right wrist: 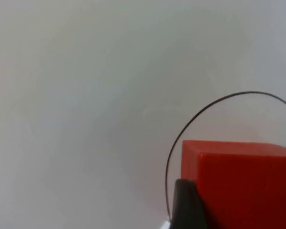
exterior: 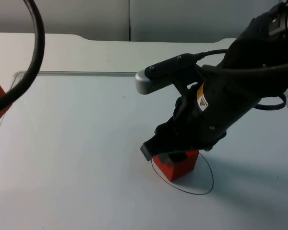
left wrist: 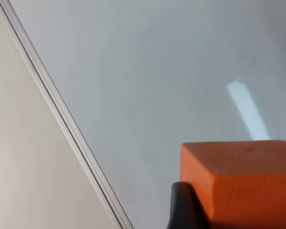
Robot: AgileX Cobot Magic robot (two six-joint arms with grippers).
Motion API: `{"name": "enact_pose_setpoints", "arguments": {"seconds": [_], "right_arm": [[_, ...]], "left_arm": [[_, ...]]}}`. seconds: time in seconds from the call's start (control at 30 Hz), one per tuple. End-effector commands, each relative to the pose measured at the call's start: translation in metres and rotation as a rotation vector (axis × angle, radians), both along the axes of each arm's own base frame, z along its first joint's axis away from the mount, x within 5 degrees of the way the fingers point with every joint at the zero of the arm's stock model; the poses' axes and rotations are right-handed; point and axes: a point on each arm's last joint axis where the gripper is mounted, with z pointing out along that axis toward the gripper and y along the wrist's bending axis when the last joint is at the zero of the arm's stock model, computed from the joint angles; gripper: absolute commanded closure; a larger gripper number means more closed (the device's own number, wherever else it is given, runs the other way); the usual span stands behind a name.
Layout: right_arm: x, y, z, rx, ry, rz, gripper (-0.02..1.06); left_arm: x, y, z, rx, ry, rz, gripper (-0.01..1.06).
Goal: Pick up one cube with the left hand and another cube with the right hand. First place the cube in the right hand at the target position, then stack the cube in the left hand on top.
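Red cube [exterior: 178, 168] pinched by right fingers [right wrist: 185, 202] inside circle [exterior: 209, 179]; left fingers [left wrist: 181, 205] pinch orange cube [left wrist: 243, 181].

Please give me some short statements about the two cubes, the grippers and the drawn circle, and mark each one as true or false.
1. The red cube is inside the drawn circle. True.
2. The right gripper is far from the red cube. False: it is at the cube, over the circle.
3. The left gripper holds an orange cube. True.
4. The orange cube is stacked on the red cube. False: it is at the table's left edge, in the left gripper.
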Motion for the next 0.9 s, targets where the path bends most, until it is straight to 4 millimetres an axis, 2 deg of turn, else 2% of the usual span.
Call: {"name": "enact_pose_setpoints", "arguments": {"seconds": [0.0, 0.87], "right_arm": [[-0.0014, -0.0005, -0.0006, 0.001, 0.002, -0.005, 1.05], [-0.0038, -0.0068, -0.003, -0.075, 0.03, -0.001, 1.05]], "left_arm": [[-0.0008, -0.001, 0.0008, -0.008, -0.014, -0.007, 0.86], [-0.0008, -0.001, 0.0008, -0.008, -0.014, -0.007, 0.86]]}}
